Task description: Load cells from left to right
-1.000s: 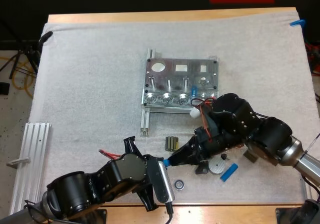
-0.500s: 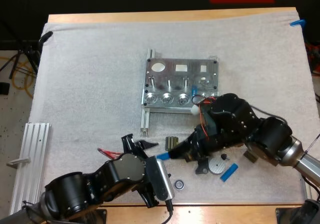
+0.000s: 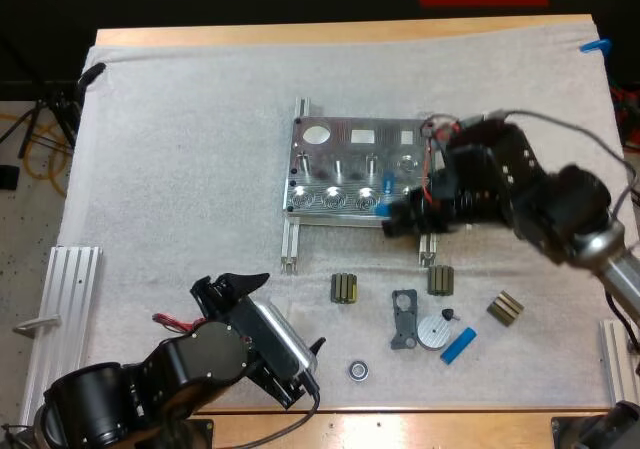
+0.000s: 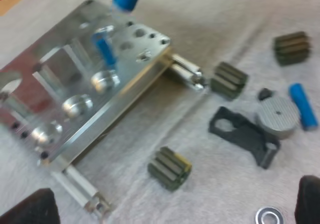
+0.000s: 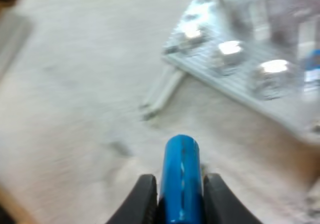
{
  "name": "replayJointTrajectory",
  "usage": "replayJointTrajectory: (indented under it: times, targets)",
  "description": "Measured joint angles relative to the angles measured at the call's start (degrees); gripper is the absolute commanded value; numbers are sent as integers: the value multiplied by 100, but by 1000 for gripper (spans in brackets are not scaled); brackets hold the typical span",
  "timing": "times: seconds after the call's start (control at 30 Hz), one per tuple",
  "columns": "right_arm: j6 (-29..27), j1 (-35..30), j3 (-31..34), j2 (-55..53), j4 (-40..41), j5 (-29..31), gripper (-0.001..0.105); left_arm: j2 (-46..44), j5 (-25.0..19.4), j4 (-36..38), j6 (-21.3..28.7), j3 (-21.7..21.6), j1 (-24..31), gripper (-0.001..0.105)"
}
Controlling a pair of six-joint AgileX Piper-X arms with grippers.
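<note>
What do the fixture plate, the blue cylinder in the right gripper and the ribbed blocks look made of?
The fixture plate looks like machined metal, likely aluminium: bright silvery faces, glare, drilled holes. The blue cylinder in the right gripper is smooth and slightly glossy, perhaps plastic or a wrap. The ribbed blocks are matte dark olive; plastic or rubber, hard to tell.

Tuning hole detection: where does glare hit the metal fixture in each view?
High view: glints on front recesses of the metal fixture. Left wrist view: its round recesses shine. Right wrist view: three recesses flare white beyond the blue cylinder in the right gripper.
</note>
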Motion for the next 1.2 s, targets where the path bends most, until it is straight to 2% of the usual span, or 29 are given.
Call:
replayJointTrajectory:
  times: [0.2, 0.33, 0.43, 0.5, 0.57, 0.7, 0.77, 0.87, 1.2]
  targets:
    - [-632, -191, -748, 899, 469, 951, 0, 0, -289, 8, -432, 0, 63, 93]
    - [-941, -191, -1247, 1567, 810, 1353, 0, 0, -320, 8, -482, 0, 564, 93]
    - [-1102, -191, -1501, 1983, 952, 1652, 0, 0, -317, 8, -289, 0, 1079, 93]
    - [-1206, -191, -1639, 2197, 1029, 1687, 0, 0, -139, 8, -17, 0, 1404, 93]
    - [-1312, -191, -1729, 2385, 1056, 1733, 0, 0, 106, 8, 463, 0, 1758, 93]
    - [-1347, -191, -1744, 2582, 1100, 1894, 0, 0, 572, -58, 1008, 0, 2205, 93]
    - [-1395, -191, -1744, 2710, 1105, 2000, 0, 0, 1071, -213, 1254, 0, 2403, 93]
    - [-1412, -191, -1744, 2828, 1105, 2040, 0, 0, 1463, -422, 1370, 0, 2564, 93]
    - [-1506, -350, -1744, 3021, 1121, 2026, 0, 0, 1746, -587, 1381, 0, 2593, 93]
